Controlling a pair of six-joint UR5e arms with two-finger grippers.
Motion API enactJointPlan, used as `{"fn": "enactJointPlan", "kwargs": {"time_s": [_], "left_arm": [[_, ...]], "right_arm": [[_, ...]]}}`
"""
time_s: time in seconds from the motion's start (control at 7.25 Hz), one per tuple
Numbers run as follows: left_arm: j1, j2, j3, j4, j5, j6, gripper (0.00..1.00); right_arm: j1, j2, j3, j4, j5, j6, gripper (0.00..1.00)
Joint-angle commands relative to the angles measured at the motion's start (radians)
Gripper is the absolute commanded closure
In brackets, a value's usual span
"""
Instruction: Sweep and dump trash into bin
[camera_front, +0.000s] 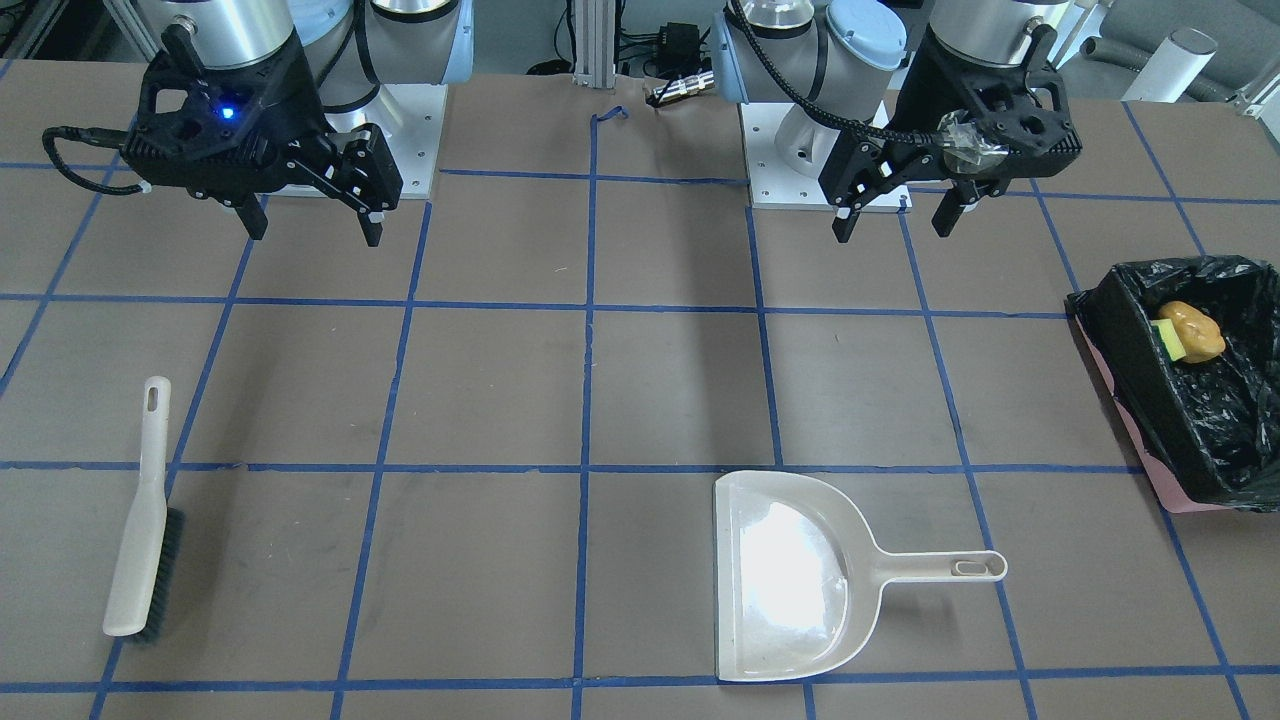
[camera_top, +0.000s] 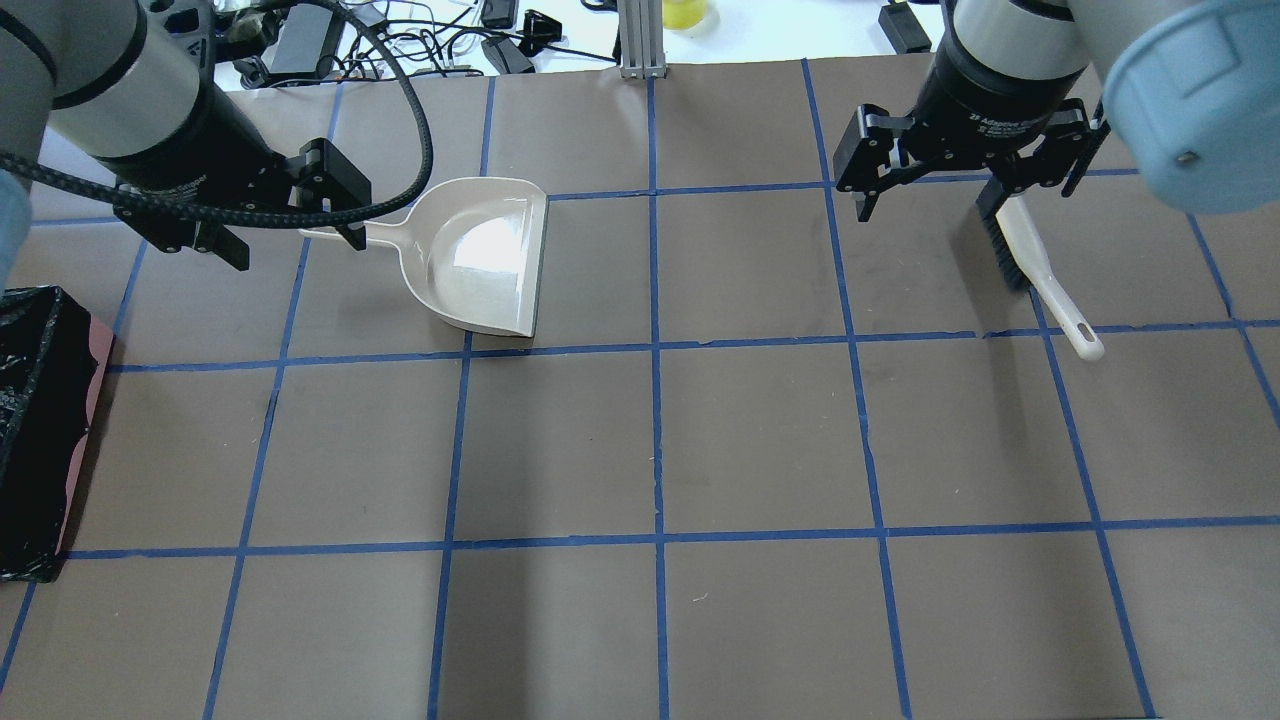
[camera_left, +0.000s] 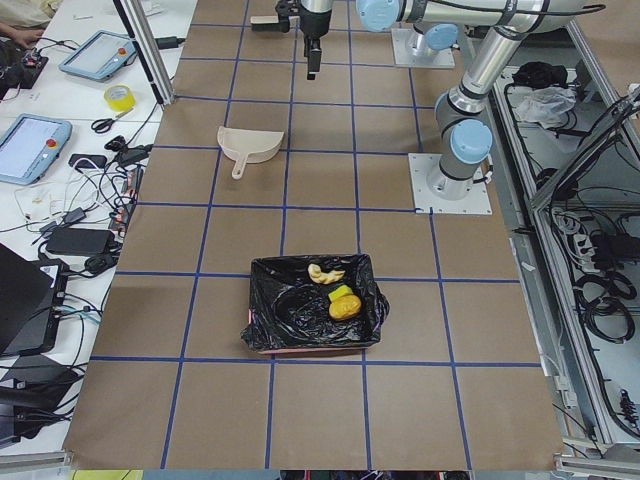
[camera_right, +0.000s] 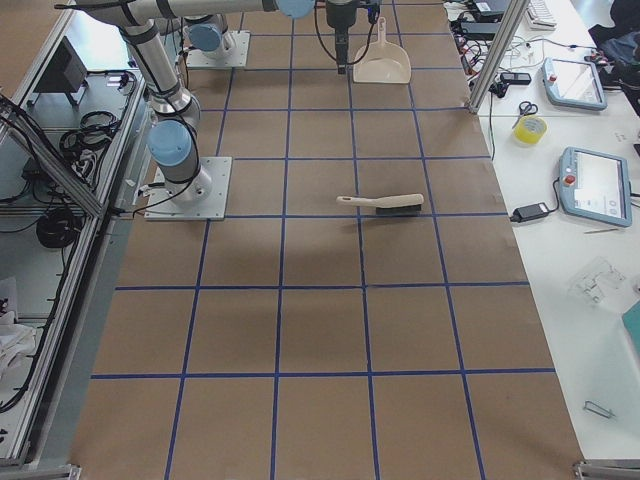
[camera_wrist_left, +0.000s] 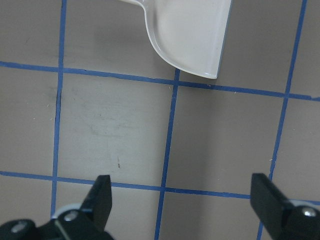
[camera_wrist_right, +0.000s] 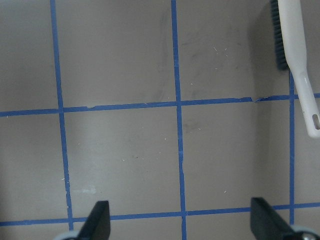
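Observation:
The trash (camera_front: 1190, 331), an amber-orange lump with a yellow and green sponge, lies inside the pink bin with its black bag (camera_front: 1140, 405) at the table's end on my left. In the exterior left view the lump and sponge (camera_left: 343, 303) and a tan bagel-like piece (camera_left: 325, 272) lie in the bin (camera_left: 300, 345). My left gripper (camera_front: 893, 215) is open and empty, hovering near the beige dustpan's (camera_top: 480, 255) handle. My right gripper (camera_top: 925, 210) is open and empty, hovering beside the beige brush (camera_top: 1045, 280). Both tools lie flat on the table.
The brown table carries a blue tape grid. The dustpan (camera_wrist_left: 190, 35) shows at the top of the left wrist view, the brush (camera_wrist_right: 295, 60) at the top right of the right wrist view. Cables and devices lie beyond the far table edge (camera_top: 400, 40).

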Motion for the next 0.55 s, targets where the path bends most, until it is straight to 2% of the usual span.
{"fn": "enactJointPlan", "kwargs": {"time_s": [0.0,0.41], "left_arm": [[0.0,0.0,-0.004,0.007,0.0,0.0,0.0],[0.0,-0.001,-0.004,0.011,0.0,0.0,0.0]], "right_arm": [[0.0,0.0,0.0,0.0,0.002,-0.001,0.0],[0.0,0.0,0.0,0.0,0.002,0.001,0.0]]}}
